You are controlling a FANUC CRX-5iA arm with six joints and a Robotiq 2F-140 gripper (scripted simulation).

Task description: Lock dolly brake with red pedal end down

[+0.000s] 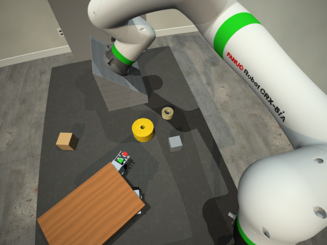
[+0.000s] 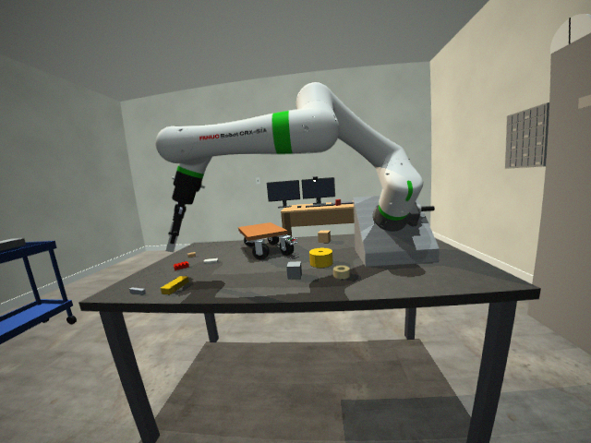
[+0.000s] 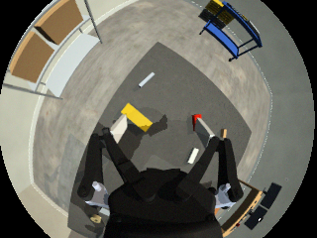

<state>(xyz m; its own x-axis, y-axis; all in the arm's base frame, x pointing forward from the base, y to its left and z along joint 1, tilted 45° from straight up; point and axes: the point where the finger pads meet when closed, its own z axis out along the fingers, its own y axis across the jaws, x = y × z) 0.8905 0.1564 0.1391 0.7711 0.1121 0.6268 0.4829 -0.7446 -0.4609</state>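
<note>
The dolly (image 1: 89,202) has an orange wooden deck and stands on its casters on the dark table; it also shows in the exterior view (image 2: 263,232). Its brake pedal (image 1: 122,156) sticks out from the caster at the deck's far corner, with a red end (image 1: 124,153) and a green end (image 1: 120,160). I cannot tell which end is lower. My gripper (image 2: 174,238) hangs well above the table's left part, far left of the dolly. Its fingers are wide open and empty in the wrist view (image 3: 161,139). The gripper is not visible in the top view.
A yellow cylinder (image 1: 142,129), a beige ring (image 1: 167,112), a grey cube (image 1: 175,143) and a tan cube (image 1: 66,141) stand near the dolly. Small yellow (image 2: 174,284), red (image 2: 180,265) and white (image 2: 210,260) blocks lie under the gripper. The grey robot pedestal (image 2: 396,235) stands at the right.
</note>
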